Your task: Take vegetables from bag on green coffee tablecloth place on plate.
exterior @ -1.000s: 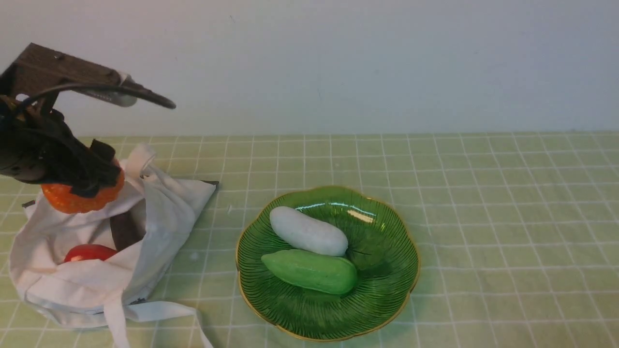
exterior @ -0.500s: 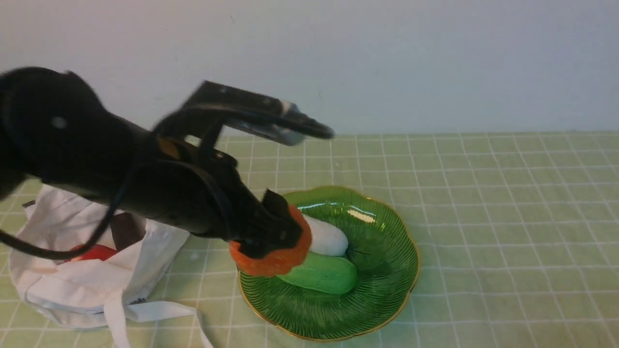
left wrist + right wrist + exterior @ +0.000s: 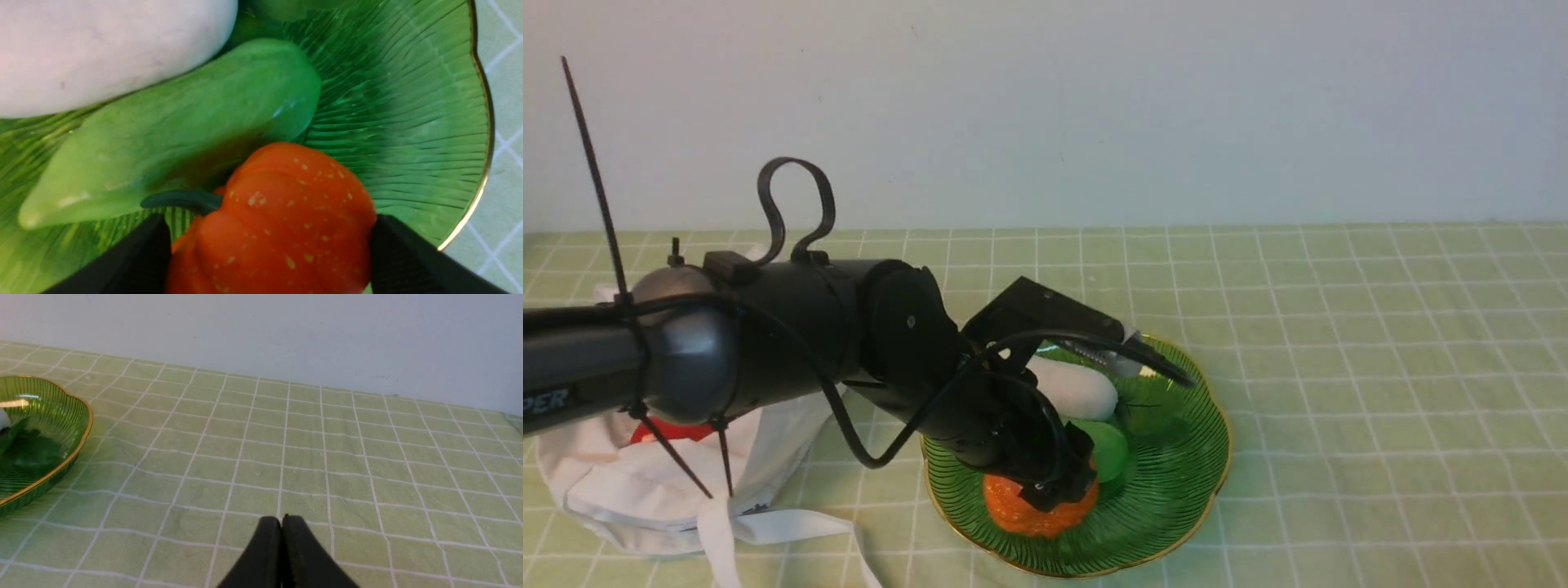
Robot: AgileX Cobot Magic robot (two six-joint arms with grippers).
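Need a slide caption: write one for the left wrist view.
Left pincer grips the pumpkin within the plate, next to a green vegetable and a white one.

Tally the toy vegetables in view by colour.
orange pumpkin: 1, in left end effector
white vegetable: 1, on plate
green vegetable: 1, on plate
red vegetable: 1, in bag
Total: 4
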